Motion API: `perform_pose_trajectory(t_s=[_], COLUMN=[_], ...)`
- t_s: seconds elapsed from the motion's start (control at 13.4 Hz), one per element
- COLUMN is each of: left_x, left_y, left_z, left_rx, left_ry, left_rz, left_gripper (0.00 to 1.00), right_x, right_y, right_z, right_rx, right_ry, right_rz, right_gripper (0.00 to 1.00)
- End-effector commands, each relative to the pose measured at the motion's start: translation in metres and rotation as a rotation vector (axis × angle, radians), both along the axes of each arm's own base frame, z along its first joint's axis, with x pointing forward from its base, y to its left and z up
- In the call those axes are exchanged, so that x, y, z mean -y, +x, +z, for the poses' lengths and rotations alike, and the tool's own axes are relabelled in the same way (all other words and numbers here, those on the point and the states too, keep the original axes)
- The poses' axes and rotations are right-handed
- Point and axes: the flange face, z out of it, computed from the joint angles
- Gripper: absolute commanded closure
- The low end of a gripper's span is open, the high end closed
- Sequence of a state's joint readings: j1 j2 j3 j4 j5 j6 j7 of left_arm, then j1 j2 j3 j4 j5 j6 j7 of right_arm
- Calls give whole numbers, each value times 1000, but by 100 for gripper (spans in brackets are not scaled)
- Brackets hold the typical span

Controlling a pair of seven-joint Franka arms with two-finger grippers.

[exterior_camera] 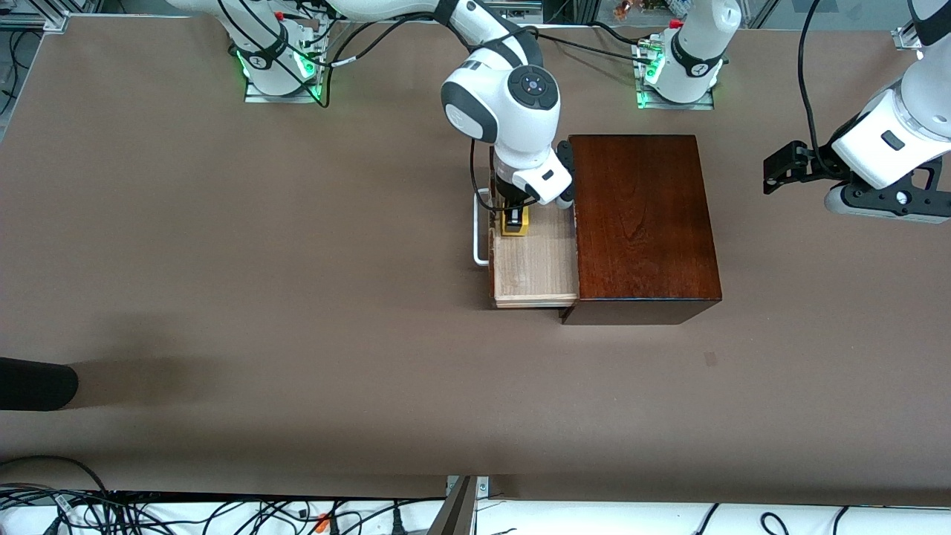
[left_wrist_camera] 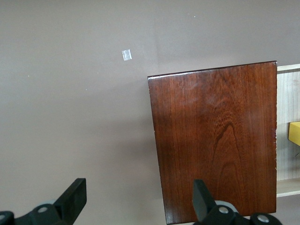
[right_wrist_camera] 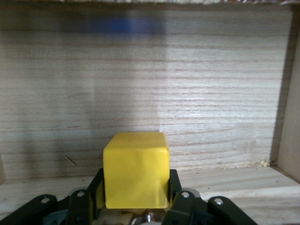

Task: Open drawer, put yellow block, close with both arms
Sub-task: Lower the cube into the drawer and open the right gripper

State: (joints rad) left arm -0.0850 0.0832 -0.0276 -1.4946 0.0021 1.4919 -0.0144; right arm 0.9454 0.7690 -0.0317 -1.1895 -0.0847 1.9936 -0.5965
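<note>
Drawer (exterior_camera: pixel 536 260) open; right gripper (exterior_camera: pixel 513 220) over its 12 o'clock end, fingers clamped on yellow block (exterior_camera: pixel 515 223). Left gripper (exterior_camera: pixel 776 169) waits over tabletop (exterior_camera: pixel 223 260), fingers apart. Release, closing remain.

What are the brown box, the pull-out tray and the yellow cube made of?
The box looks like glossy, dark-stained wood: grain shows under the shine. The drawer seems pale, bare wood with fine streaks. The yellow block is smooth and matte, maybe plastic or painted wood.

Brown matte table (exterior_camera: pixel 223 260) fills frame. Cable tangle (exterior_camera: pixel 148 513) on white strip along bottom edge. Dark rounded object (exterior_camera: pixel 33 383) at left edge, casting soft shadow.
</note>
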Motion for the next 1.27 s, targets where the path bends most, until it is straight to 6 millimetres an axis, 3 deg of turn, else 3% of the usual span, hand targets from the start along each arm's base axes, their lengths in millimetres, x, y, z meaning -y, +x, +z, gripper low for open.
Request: perform_pose_trajectory(t_s=[0.0, 0.22, 0.45, 0.52, 0.67, 1.04, 1.19], left_x=[0, 2, 1, 0, 1, 0, -1], left_y=[0, -1, 0, 0, 0, 0, -1], left_z=[6, 6, 5, 5, 6, 6, 7], left_rx=[12, 12, 10, 12, 13, 10, 8], left_ry=[8, 8, 8, 7, 5, 6, 5], left_rz=[-4, -8, -6, -5, -5, 0, -9], left_gripper=[0, 0, 0, 0, 0, 0, 0], right_x=[-1, 2, 3, 3, 3, 16, 28], right_y=[-4, -6, -6, -6, -6, 1, 10], right_z=[1, -16, -20, -19, -7, 64, 116], right_rx=[25, 24, 25, 25, 26, 5, -19], right_ry=[0, -3, -2, 0, 16, 14, 24], right_rz=[29, 34, 32, 22, 8, -54, -92], right_gripper=[46, 46, 43, 2, 0, 0, 0])
